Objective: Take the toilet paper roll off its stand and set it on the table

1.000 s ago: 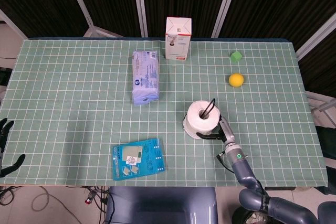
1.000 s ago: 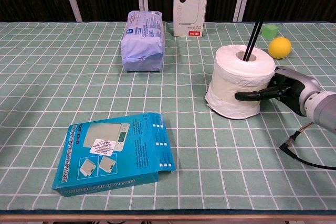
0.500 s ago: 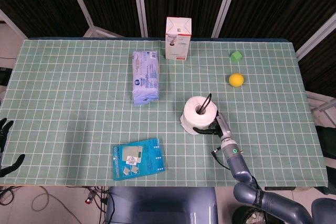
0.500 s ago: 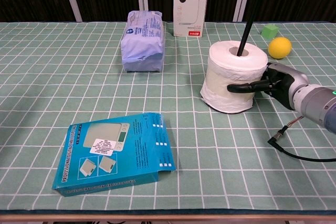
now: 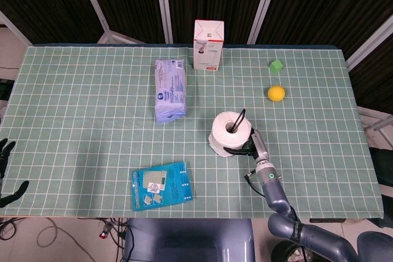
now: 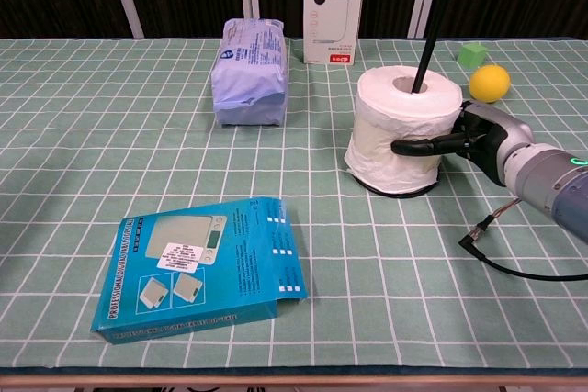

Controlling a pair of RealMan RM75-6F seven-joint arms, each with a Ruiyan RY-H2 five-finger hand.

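One hand mattered: the right hand (image 6: 469,140) grasped the toilet paper roll (image 6: 404,130) from its side, fingers curled around it. That roll sat on its stand (image 6: 428,16), rod through the core, so lifting off and setting down remained. Lettering on the teal box (image 6: 202,268) possibly read "Professional"; too small to confirm.

The white toilet paper roll (image 5: 229,133) (image 6: 404,130) is sitting upright around its black stand (image 5: 241,119) (image 6: 428,29) right of the table's centre, loose wraps sagging near its base.
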